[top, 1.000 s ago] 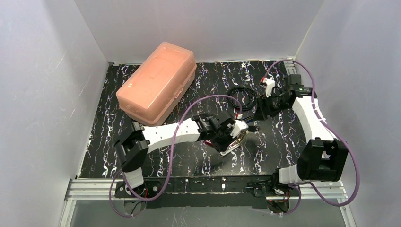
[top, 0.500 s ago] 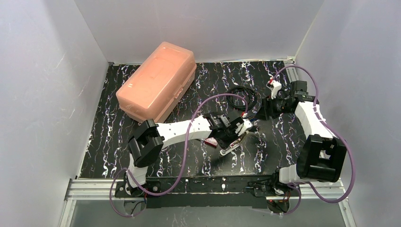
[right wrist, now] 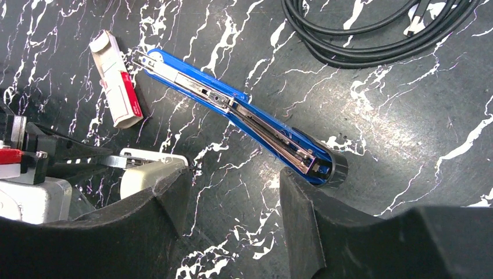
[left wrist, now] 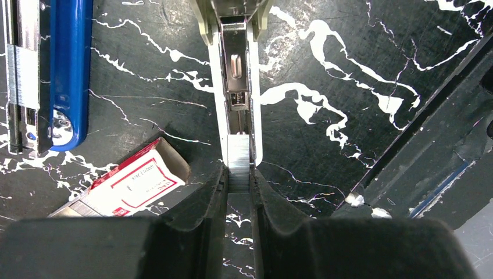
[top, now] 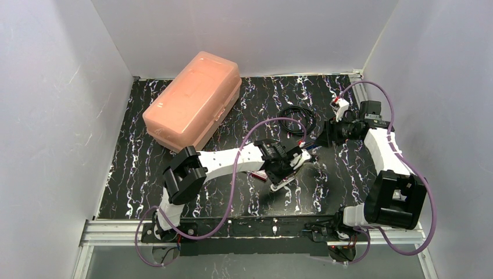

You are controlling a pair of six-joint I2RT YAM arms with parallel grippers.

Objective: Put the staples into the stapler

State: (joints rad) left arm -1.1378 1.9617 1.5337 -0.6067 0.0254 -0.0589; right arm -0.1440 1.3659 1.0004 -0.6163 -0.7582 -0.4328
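Left gripper (left wrist: 238, 174): we see its jaws standing nearly together, clamped on a staple strip (left wrist: 238, 156).
Staple strip: pinched at the fingertips, with its far end lying inside the metal channel of the white stapler (left wrist: 235, 87).
White stapler: straight ahead of the left gripper and opened, its channel in line with the narrow gap between the fingers.
Staples box (left wrist: 139, 183): flat on the table (left wrist: 360, 64), just beside one finger of the left gripper but apart from it, on the left of that wrist view. Its pale label faces up, and we make out plain brown cardboard at the end nearest the gripper.
Blue stapler (left wrist: 70, 70): ahead of the left gripper and further out on the box's side, opened flat, with a metal rail along it.
Right gripper (right wrist: 232, 180): we find its jaws partly open with nothing between them.
Blue stapler, from the right gripper: it runs diagonally away from the fingertips, its dark rounded end just ahead of one finger. We cannot tell whether they touch.
Cable (right wrist: 372, 40): a black coil well ahead of the right gripper.
Pink case (top: 195, 99): far from both grippers, at the table's back corner.
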